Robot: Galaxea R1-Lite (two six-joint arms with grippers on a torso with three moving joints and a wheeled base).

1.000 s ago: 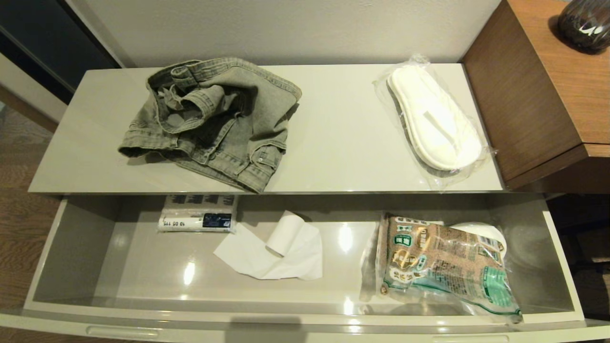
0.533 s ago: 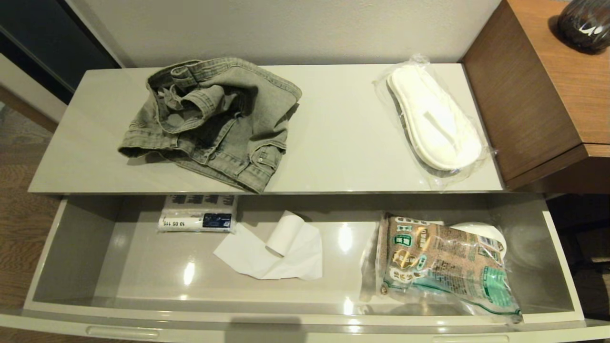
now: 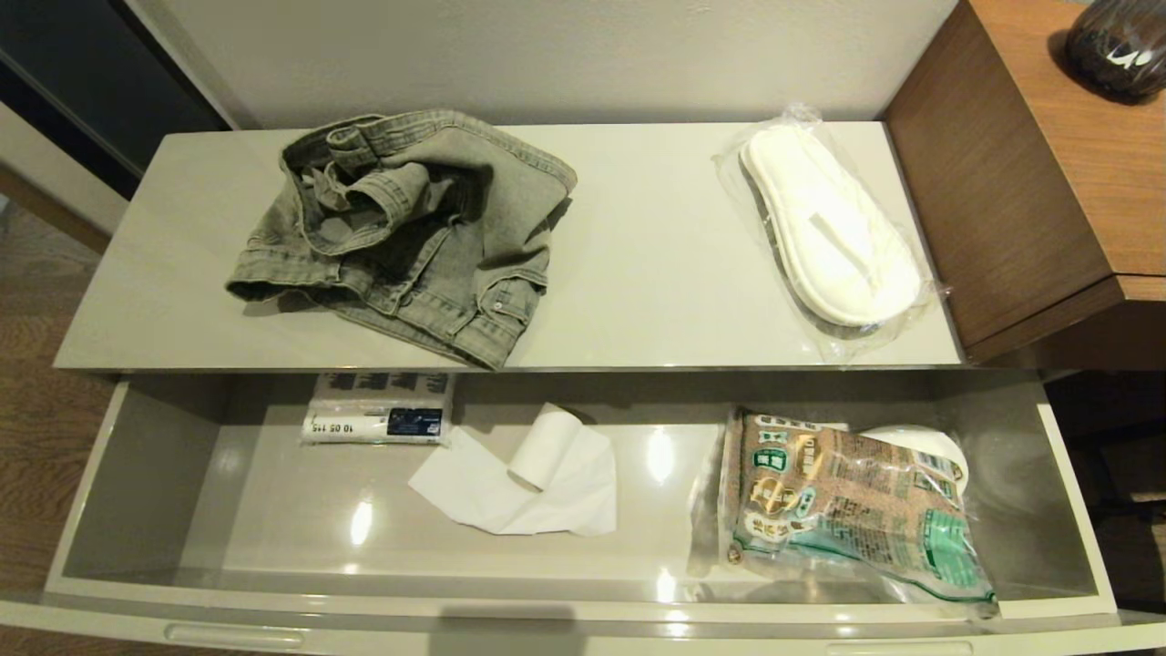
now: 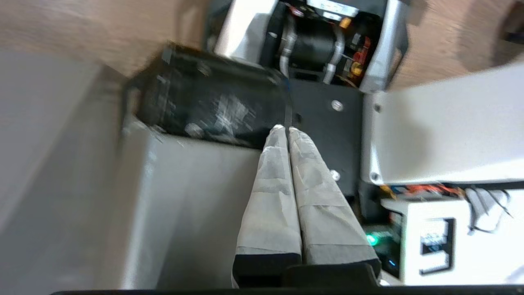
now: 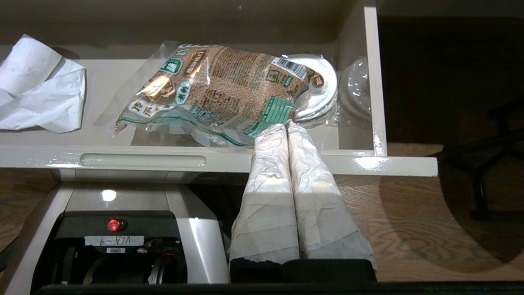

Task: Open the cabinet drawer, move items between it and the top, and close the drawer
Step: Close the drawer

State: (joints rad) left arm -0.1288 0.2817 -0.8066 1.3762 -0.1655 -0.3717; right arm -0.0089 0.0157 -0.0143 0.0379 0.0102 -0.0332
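Only the left gripper has moved in the last second: wide cream cabinet drawer (image 3: 583,601) open, grey-green denim garment (image 3: 401,228) and plastic-wrapped white slippers (image 3: 833,228) still on glossy cream top (image 3: 638,273), left gripper (image 4: 285,129) and right gripper (image 5: 286,125) clamped empty, so transfer not started

Glossy cream top (image 3: 638,273), faded denim garment (image 3: 410,228), clear-plastic-wrapped slippers (image 3: 829,228), wood-grain desk (image 3: 1029,182).

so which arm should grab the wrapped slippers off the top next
Right, probably. The slippers lie at the top's right end, and the right gripper, fingers shut, points at the open drawer's right end. The left gripper faces the robot's own base.
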